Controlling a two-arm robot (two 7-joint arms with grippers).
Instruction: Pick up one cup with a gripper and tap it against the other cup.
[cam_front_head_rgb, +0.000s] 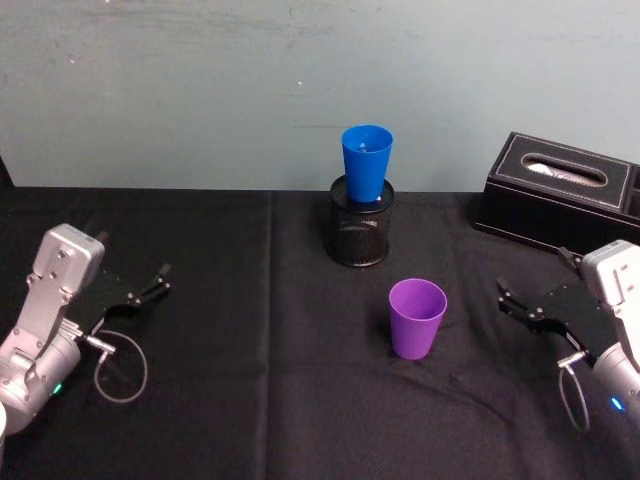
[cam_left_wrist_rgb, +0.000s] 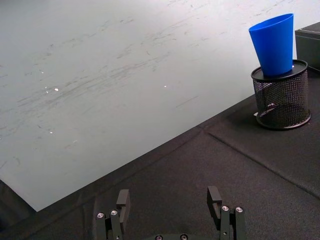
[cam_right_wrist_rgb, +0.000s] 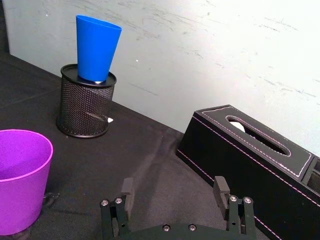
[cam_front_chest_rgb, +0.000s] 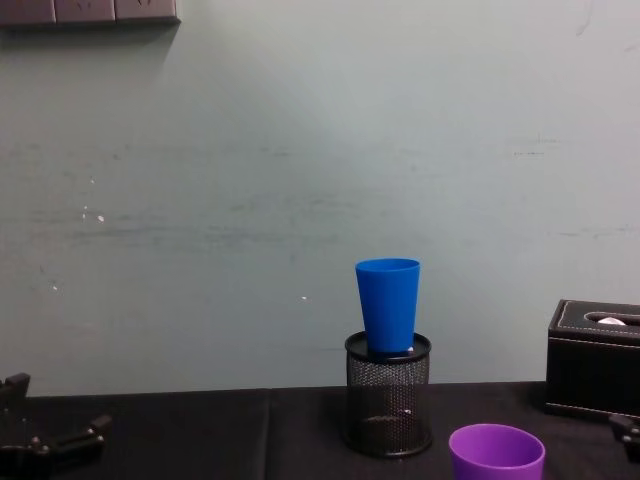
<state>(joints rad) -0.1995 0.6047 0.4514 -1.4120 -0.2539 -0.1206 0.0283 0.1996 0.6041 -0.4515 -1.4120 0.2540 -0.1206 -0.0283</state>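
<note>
A purple cup (cam_front_head_rgb: 417, 317) was seen in one plain, unmarked shade. A blue cup (cam_front_head_rgb: 366, 160) was likewise coloured a solid bright blue. The pen holder (cam_front_head_rgb: 361, 232) was patterned in fine black mesh. The counter (cam_front_head_rgb: 250, 350) was covered in plain black. A black tissue box (cam_front_head_rgb: 560, 195) was edged with pale stitching. The wall (cam_front_head_rgb: 200, 90) was painted pale grey-green and marked with faint scuffs. The left end effector (cam_front_head_rgb: 155, 283) and right end effector (cam_front_head_rgb: 505, 298) were black.

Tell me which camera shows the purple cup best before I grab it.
Head view: the purple cup stands whole and upright, unobstructed. The right wrist view crops it at the frame edge; the chest view catches just its rim and upper wall.
</note>
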